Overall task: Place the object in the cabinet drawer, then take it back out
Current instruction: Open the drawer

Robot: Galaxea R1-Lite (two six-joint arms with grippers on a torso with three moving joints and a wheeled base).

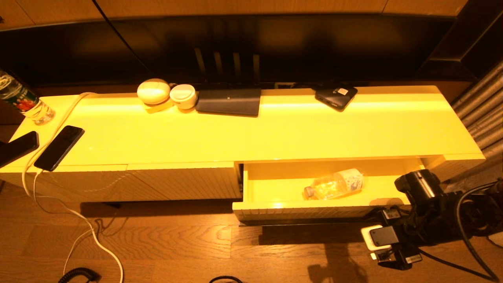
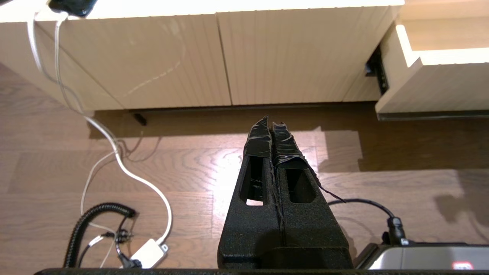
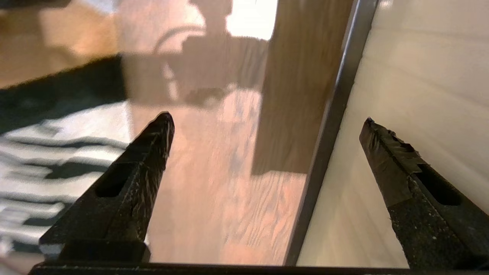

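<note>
The cabinet drawer (image 1: pixel 275 210) stands pulled out at the right half of the yellow cabinet; its corner also shows in the left wrist view (image 2: pixel 439 88). The clear water bottle (image 1: pixel 334 184) lies on its side inside the drawer, cap pointing left, with no gripper touching it. My right arm (image 1: pixel 416 188) is low at the drawer's right front corner. My right gripper (image 3: pixel 267 118) is open and empty, over the wooden floor beside the drawer's ribbed front (image 3: pixel 401 114). My left gripper (image 2: pixel 270 120) is shut and empty, parked over the floor before the closed panels.
On the cabinet top stand a green-and-red labelled bottle (image 1: pixel 23 102), two dark phones (image 1: pixel 59 147), two white round items (image 1: pixel 153 91), a dark flat box (image 1: pixel 229 101) and a dark device (image 1: pixel 336 96). A white cable (image 1: pixel 78 220) trails over the floor.
</note>
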